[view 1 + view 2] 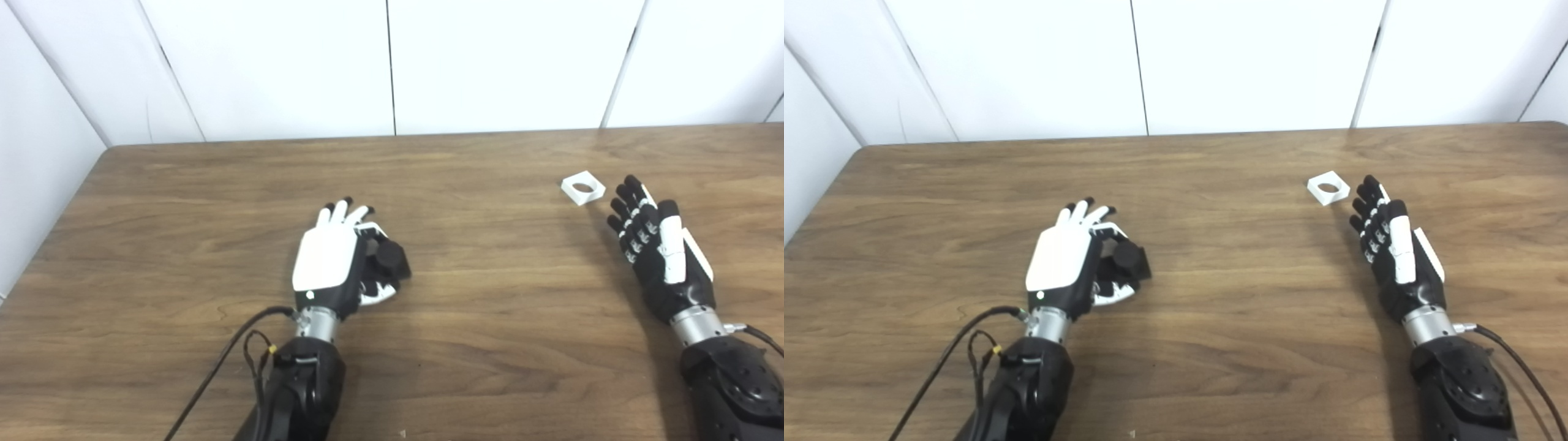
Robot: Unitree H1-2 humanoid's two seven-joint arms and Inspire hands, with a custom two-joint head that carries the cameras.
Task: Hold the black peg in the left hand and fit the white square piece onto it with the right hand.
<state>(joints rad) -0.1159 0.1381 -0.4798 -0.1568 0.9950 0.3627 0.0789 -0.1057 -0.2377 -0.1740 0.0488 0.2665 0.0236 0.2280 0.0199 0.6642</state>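
The black peg (391, 257) is held in my left hand (327, 260). That hand stands on its edge with the palm toward the peg, its fingers straight and its thumb curled under the peg's near side; it is holding the peg. The white square piece (583, 187) with a round hole lies flat at the far right. My right hand (658, 245) is open, fingers stretched out, with its fingertips just short of the piece and to its right.
White wall panels (392, 61) close the table's far edge and left side. A black cable (208, 380) runs along my left forearm over the table's near edge.
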